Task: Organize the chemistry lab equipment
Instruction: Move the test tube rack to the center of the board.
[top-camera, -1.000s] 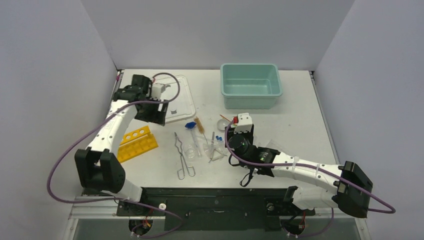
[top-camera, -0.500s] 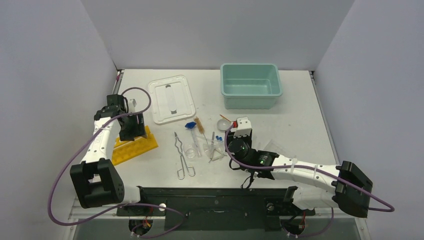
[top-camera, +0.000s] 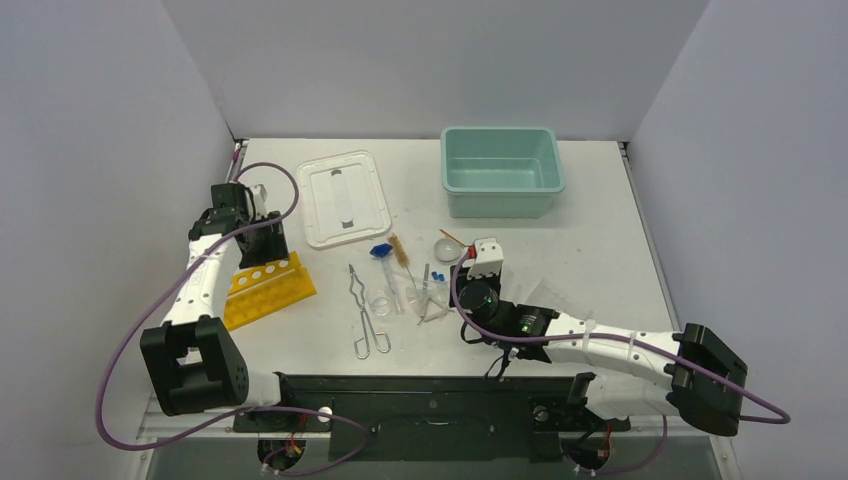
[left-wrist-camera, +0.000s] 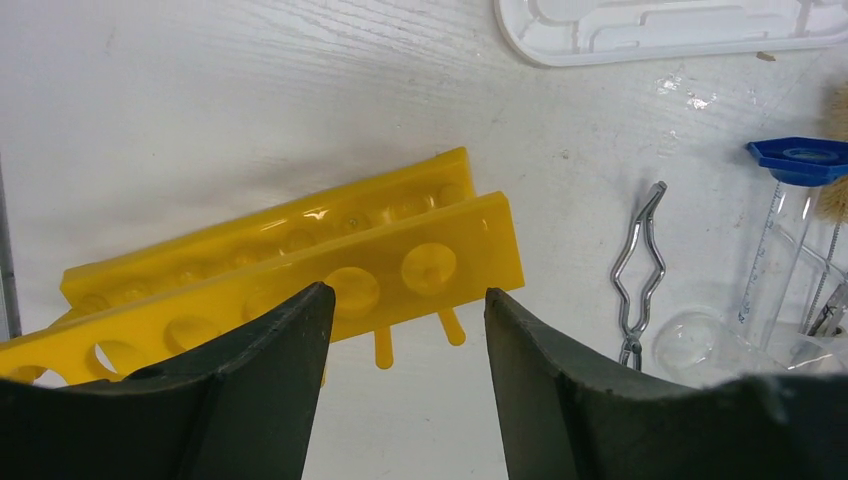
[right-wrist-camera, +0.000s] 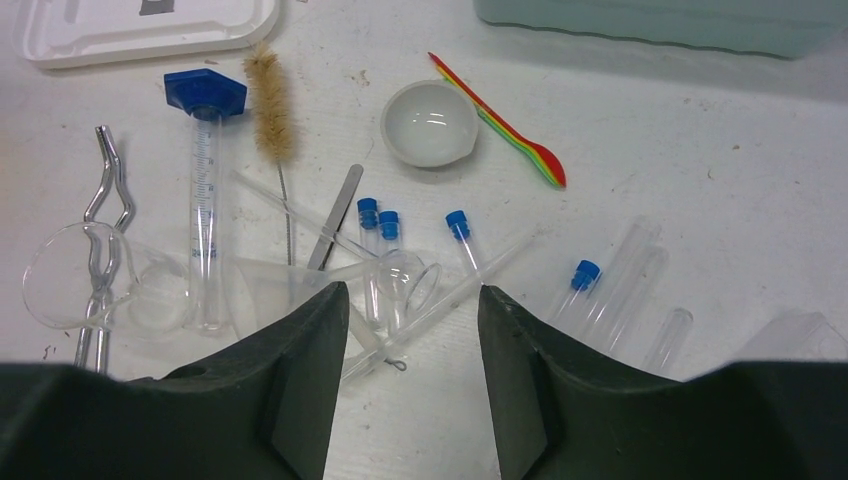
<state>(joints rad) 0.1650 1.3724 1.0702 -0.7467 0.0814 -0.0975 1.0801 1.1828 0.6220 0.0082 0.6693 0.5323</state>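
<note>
1. Yellow plastic rack (left-wrist-camera: 470, 245) lies on the white table (left-wrist-camera: 200, 100) just beyond the tips of the left gripper (left-wrist-camera: 405, 300); its holed face shows through the gap between the two dark fingers; the jaws stand apart with nothing between them.
2. Off to that gripper's right lie the metal tongs (left-wrist-camera: 638, 260); ahead and to the right sits the white lid (left-wrist-camera: 660, 30).
3. Over the heap of glassware hangs the right gripper (right-wrist-camera: 410, 295); its jaws are parted and hold nothing.
4. Just ahead of its fingertips lie the blue-capped vials (right-wrist-camera: 378, 225); further ahead sits the round dish (right-wrist-camera: 430, 122), with a striped spoon (right-wrist-camera: 510, 125) just beside it; beyond both stands the teal tub (right-wrist-camera: 650, 25).
5. To its left lie the brush (right-wrist-camera: 268, 105), the measuring cylinder (right-wrist-camera: 205, 210) and the beaker (right-wrist-camera: 60, 290); to its right lie clear glass tubes (right-wrist-camera: 640, 270).
</note>
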